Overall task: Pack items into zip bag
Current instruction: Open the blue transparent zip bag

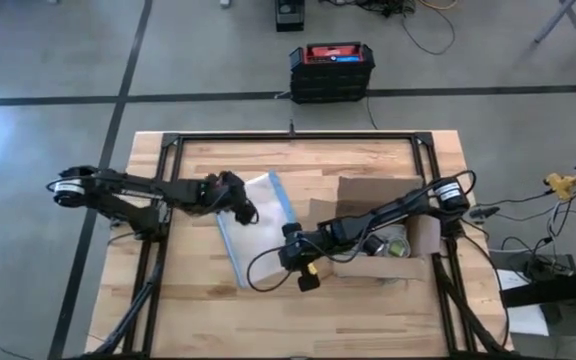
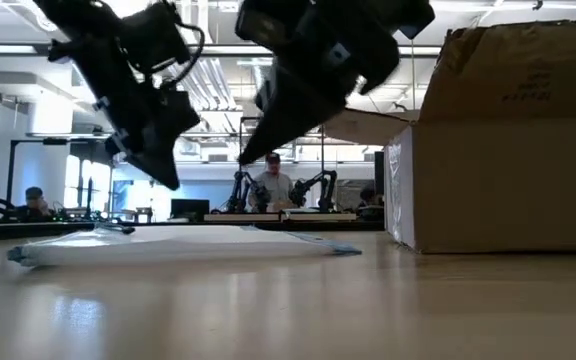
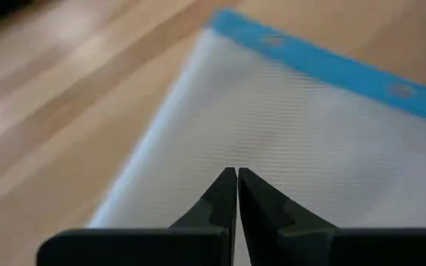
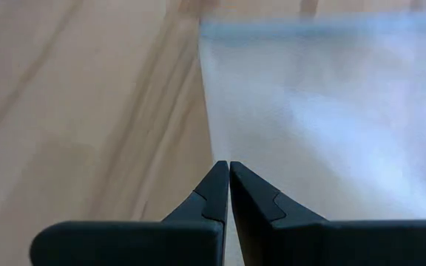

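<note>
Closest to our wrist cameras are our own dark fingertips: the left gripper [image 3: 237, 171] is clenched with its tips pressed together and nothing between them, poised over the flat, clear rectangular plastic zip bag [image 3: 302, 148] with blue strips [image 3: 331, 68] along two opposite edges. Our right gripper [image 4: 228, 165] is likewise clenched on nothing, its tips sitting at the bag's edge where plastic meets bare wood.

From above we see the zip bag [image 1: 253, 225] lying flat on the pale wooden bench [image 1: 218, 310], around the middle and a little toward the left edge, one blue strip on the side facing the box. Our left gripper [image 1: 246, 213] reaches in from the left edge and hangs over the bag's upper part; our right gripper [image 1: 290, 232] comes from the right edge, across the box's open flaps, to the bag's side nearest the box.

A brown cardboard box [image 1: 383, 225] stands open toward the bench's right edge, just beside the bag. Inside it we can make out mixed items, a rounded greenish one among them; how many, we cannot tell.

At bench height the bag [image 2: 183, 248] lies thin and flat, both grippers above it and not clearly touching it, the box [image 2: 508, 140] rising close by on the right. A person [image 2: 273, 180] sits in the room beyond the bench.
</note>
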{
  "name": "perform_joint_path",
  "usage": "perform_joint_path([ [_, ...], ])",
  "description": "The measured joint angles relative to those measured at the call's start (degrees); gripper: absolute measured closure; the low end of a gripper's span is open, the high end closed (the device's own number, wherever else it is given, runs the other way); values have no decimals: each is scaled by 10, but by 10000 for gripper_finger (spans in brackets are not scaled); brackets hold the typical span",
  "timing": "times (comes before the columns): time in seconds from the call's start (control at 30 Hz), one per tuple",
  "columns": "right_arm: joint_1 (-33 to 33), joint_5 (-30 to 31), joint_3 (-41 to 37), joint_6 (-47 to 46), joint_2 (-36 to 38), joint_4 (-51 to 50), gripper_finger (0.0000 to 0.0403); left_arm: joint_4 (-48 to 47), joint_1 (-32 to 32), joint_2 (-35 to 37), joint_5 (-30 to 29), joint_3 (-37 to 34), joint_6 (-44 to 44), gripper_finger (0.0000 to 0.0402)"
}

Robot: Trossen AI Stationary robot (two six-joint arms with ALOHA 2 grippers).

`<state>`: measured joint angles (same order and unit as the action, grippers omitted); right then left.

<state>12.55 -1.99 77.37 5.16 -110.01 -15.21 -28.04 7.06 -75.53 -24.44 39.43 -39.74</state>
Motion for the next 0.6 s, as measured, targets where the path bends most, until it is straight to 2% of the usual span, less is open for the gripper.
perform_joint_path([
  [0.07, 6, 3, 8, 0, -11, 5, 403, -46, 18, -17, 9, -11, -17, 401],
  [0.23, 18, 7, 33, 8, -50, -12, 403, -38, 55, -66, 31, -55, -41, 401],
  [0.33, 21, 17, 65, 17, -82, -63, 403, -41, 60, -84, 45, -63, -75, 401],
  [0.47, 19, 103, 113, 38, -119, -129, 403, -63, 36, -82, 64, -64, -116, 401],
  [0.6, 1, 182, 150, 55, -149, -172, 403, -127, 0, -54, 137, -48, -147, 401],
])
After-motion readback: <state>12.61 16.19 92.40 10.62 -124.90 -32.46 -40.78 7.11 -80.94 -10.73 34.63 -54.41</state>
